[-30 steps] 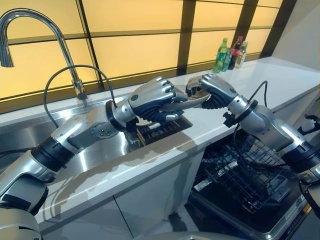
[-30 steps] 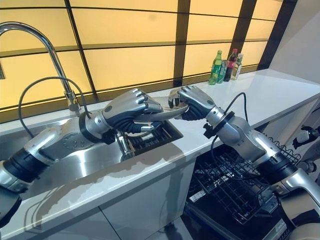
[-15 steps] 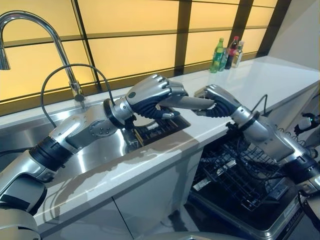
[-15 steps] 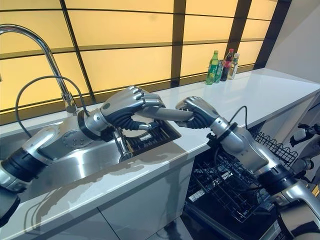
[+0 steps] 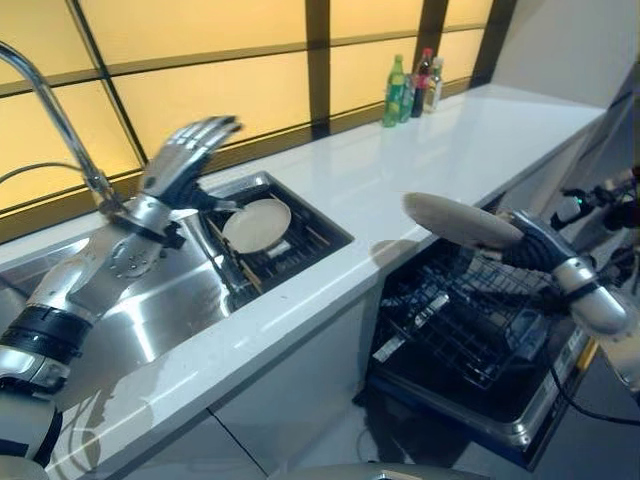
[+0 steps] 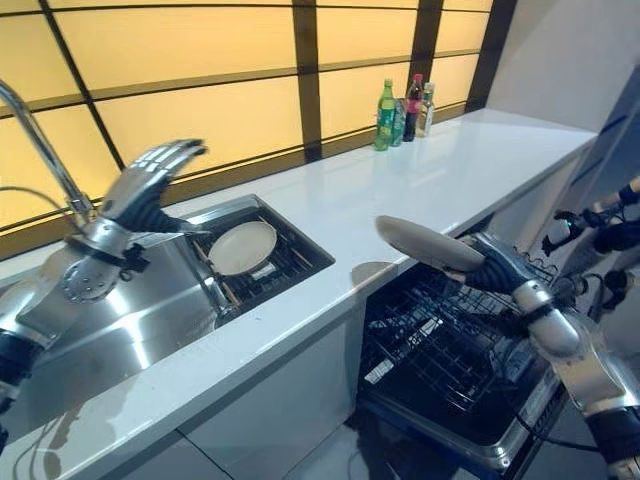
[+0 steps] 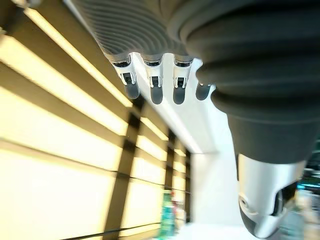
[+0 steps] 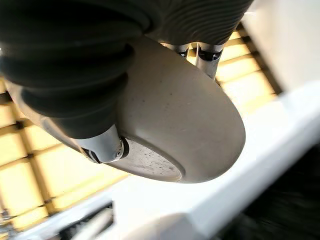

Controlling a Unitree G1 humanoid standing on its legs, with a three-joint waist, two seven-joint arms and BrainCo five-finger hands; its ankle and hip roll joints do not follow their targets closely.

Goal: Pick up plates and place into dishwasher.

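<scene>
A beige plate [image 5: 462,220] is held edge-on over the open dishwasher's black wire rack [image 5: 455,325], with my right hand [image 5: 532,247] shut on its rim. In the right wrist view the plate [image 8: 186,117] lies against the palm, pinched by the thumb [image 8: 106,145]. My left hand [image 5: 186,152] is raised above the sink with straight fingers [image 7: 152,86] and holds nothing. A second beige plate [image 5: 257,224] lies in the dark rack [image 5: 320,238] set in the sink.
A white counter [image 5: 400,170] runs between the sink and the dishwasher. A curved tap [image 5: 62,122] stands at the steel sink's [image 5: 150,320] back. Three bottles [image 5: 410,82] stand far back by the window. The lowered dishwasher door [image 5: 470,420] juts into the floor space.
The left hand let go of the plate, opened and drew back to the left. The right hand carried the plate right, off the counter to above the dishwasher rack. The camera also shifted.
</scene>
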